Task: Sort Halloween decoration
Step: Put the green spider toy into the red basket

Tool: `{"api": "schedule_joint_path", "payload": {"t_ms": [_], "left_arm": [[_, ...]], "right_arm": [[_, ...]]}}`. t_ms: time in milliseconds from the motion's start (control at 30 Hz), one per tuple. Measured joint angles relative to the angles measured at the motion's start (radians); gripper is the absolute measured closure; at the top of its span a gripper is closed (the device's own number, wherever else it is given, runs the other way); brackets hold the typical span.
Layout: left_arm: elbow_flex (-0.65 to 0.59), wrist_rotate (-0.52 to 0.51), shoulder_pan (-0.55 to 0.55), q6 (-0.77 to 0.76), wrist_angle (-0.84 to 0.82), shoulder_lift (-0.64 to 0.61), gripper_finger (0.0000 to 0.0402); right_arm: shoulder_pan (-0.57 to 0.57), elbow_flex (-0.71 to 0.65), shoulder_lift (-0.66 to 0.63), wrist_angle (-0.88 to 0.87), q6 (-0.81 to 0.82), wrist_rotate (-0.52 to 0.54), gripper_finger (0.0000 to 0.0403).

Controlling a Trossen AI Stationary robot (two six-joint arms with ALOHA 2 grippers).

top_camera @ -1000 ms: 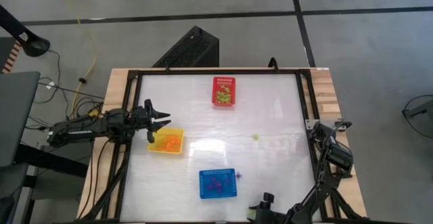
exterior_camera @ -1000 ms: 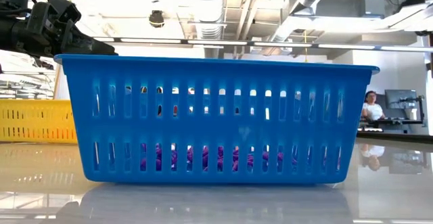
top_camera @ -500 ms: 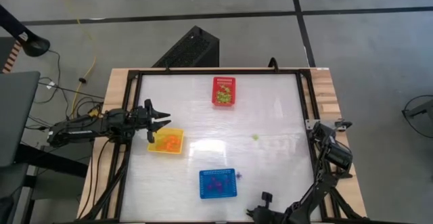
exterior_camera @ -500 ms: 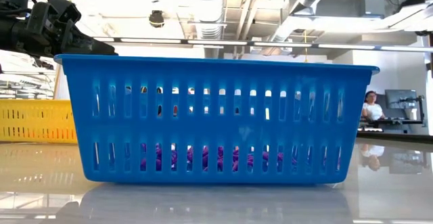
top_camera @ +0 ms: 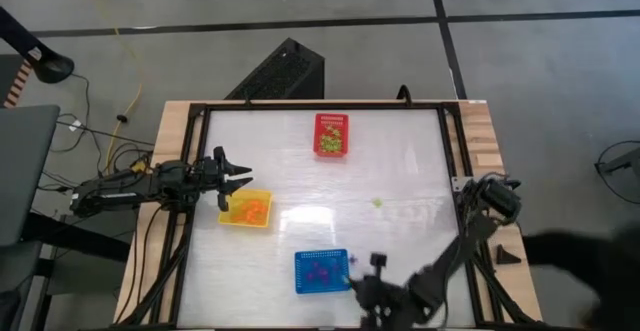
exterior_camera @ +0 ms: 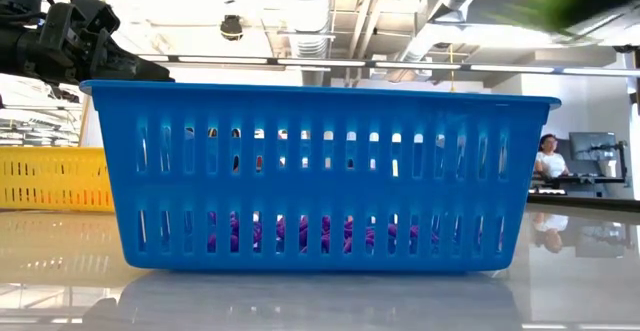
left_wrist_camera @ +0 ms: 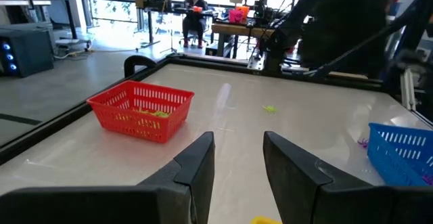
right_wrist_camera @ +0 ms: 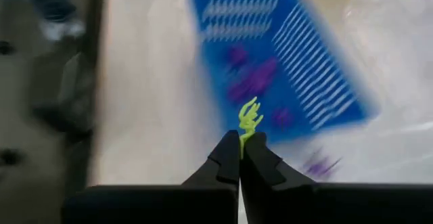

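My right gripper is shut on a light green trinket beside the near right corner of the blue basket, which holds purple trinkets. One purple trinket lies on the table by that basket. Another green trinket lies mid-table. The red basket at the far side holds green pieces. The yellow basket at the left holds orange ones. My left gripper waits open, level, over the yellow basket's far left corner. My right gripper pinches the green trinket's lower end between its two fingertips. The fingers slant down from the table's near right side. The rest of the trinket sticks out past the fingertips, clear of the table.
A black frame rail runs around the white tabletop. Bare room lies between the three baskets. Beyond the table a person sits at a desk, and another person shows in the low view.
My right gripper has risen from the table's near edge and swung toward the left, up to the blue basket's near right corner, quickly enough to blur. My left arm has kept still.
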Motion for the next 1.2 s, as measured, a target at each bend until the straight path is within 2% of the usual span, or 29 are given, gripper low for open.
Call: {"api": "schedule_joint_path", "payload": {"t_ms": [133, 300, 433, 600, 667, 733, 967, 1200], "left_arm": [[0.000, 0.000, 0.000, 0.000, 0.000, 0.000, 0.0285], [0.000, 0.000, 0.000, 0.000, 0.000, 0.000, 0.0285], [0.000, 0.000, 0.000, 0.000, 0.000, 0.000, 0.0285], [0.000, 0.000, 0.000, 0.000, 0.000, 0.000, 0.0285], [0.000, 0.000, 0.000, 0.000, 0.000, 0.000, 0.0285], [0.000, 0.000, 0.000, 0.000, 0.000, 0.000, 0.0285], [0.000, 0.000, 0.000, 0.000, 0.000, 0.000, 0.0285], [0.000, 0.000, 0.000, 0.000, 0.000, 0.000, 0.0285]], "right_arm": [[-0.108, 0.001, -0.083, 0.005, -0.220, 0.070, 0.0380], [-0.294, 0.000, -0.168, 0.003, -0.436, 0.042, 0.0376], [-0.483, 0.001, -0.233, 0.025, -0.544, -0.121, 0.0378], [-0.729, 0.001, -0.240, 0.110, -0.627, -0.406, 0.0378], [-0.816, 0.001, -0.237, 0.142, -0.637, -0.487, 0.0377], [-0.888, 0.001, -0.232, 0.147, -0.636, -0.518, 0.0378], [-1.082, -0.007, -0.222, 0.151, -0.613, -0.512, 0.0376], [-1.222, -0.099, -0.220, 0.194, -0.516, -0.517, 0.0361]]}}
